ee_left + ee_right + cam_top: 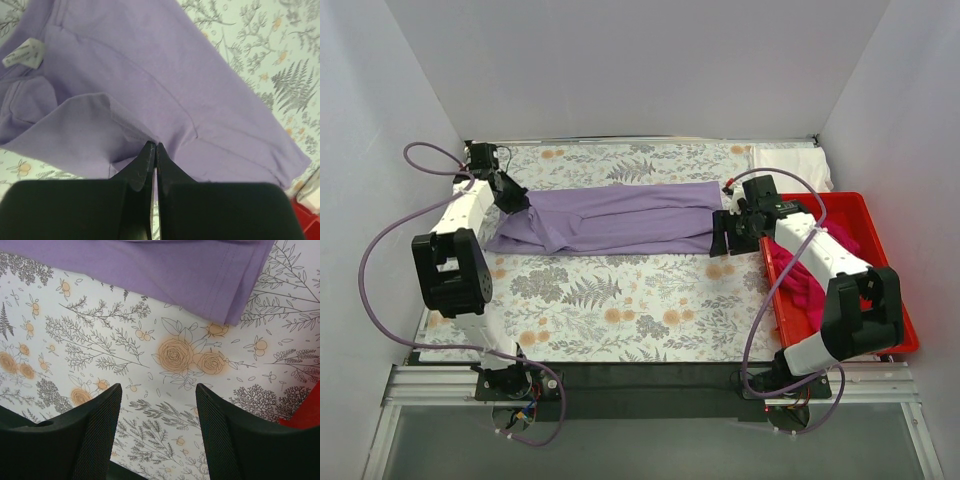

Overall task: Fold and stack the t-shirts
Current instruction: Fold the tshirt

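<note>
Closest in, the magenta t-shirt [805, 285] is crumpled in the red bin [825, 198] on the right, not folded yet. Just past it, the right gripper [157, 386] hangs over the floral tablecloth [620, 300] with its jaws apart and nothing between them, near the hem corner of the lavender t-shirt [620, 220] but not touching it. That shirt lies across the middle of the table as one long band. At its left end, the left gripper [152, 146] has its jaws squeezed together at the sleeve seam. It looks like a thin pinch of fabric, but I can't tell how much. My worry is that a pinch this small slips out once the arm lifts. Also, with only one end held, any pull could drag the whole band sideways and mess up the fold. The hem corner is layered too, so the right side might grab only the top layer. The white t-shirt [790, 160] sits in the far right corner.
</note>
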Motion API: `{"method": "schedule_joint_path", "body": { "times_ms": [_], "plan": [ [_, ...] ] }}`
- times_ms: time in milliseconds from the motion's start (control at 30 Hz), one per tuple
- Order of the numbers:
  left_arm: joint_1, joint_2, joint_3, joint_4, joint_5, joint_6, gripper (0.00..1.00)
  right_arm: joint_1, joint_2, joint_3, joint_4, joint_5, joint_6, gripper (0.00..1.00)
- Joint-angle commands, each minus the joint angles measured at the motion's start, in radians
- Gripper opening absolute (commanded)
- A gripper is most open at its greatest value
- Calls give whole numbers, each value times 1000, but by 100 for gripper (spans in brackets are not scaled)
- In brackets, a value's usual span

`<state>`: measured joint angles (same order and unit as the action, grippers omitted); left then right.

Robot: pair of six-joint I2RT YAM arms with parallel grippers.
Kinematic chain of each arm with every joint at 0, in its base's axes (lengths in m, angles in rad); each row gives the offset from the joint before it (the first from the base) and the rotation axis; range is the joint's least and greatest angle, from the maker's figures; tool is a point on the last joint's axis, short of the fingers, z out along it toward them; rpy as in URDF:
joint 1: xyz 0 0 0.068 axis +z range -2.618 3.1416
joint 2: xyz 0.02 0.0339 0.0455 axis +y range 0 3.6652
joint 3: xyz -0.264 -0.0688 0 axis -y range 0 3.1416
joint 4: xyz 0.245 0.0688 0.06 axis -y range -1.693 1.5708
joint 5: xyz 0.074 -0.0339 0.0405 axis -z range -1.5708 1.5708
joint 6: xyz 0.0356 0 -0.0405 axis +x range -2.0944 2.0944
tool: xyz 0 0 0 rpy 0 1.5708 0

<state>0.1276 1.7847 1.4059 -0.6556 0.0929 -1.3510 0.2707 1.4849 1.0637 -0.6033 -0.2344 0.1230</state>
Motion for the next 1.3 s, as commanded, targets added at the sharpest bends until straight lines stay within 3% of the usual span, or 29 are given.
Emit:
{"method": "schedule_joint_path", "body": {
  "times_ms": [0, 233, 667, 1267],
  "plan": [
    [-5, -2, 71, 49, 47, -31, 0, 4, -41, -16, -3, 9, -11, 57],
    [-22, 41, 94, 157, 105, -103, 0, 4, -61, -22, -12, 23, -11, 57],
    [-52, 147, 163, 243, 120, -82, 0, 4, -80, -48, -13, 14, -3, 56],
    [-63, 179, 127, 315, 5, -152, 0, 4, -55, -48, 20, 56, -5, 56]
  ]
}}
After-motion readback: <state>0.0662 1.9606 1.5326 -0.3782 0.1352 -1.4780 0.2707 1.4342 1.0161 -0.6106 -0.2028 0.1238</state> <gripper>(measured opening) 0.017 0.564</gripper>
